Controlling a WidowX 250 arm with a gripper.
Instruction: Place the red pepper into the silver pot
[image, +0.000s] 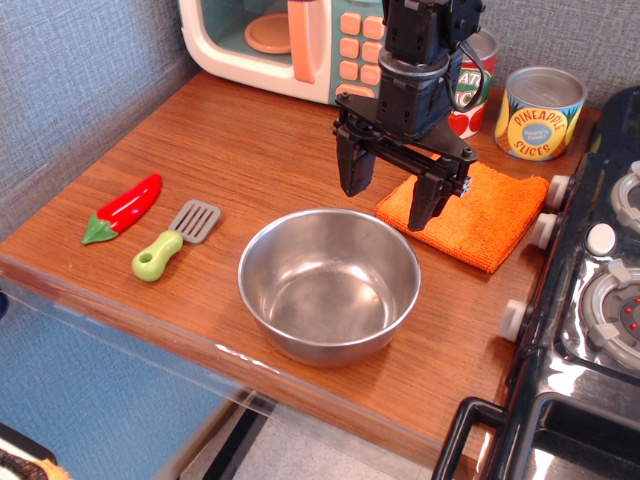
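The red pepper (127, 207) lies flat on the wooden table near its left edge, green stem cap pointing toward the front left. The silver pot (329, 284) stands with nothing inside it at the front middle of the table. My gripper (390, 193) hangs open above the pot's back rim, fingers pointing down with nothing between them. It is well to the right of the pepper, with the spatula lying in between.
A green-handled grey spatula (174, 241) lies just right of the pepper. An orange cloth (470, 213) sits behind the pot. A toy microwave (290, 40), a tomato can (468, 85) and a pineapple can (540, 113) line the back. A black toy stove (590, 300) borders the right.
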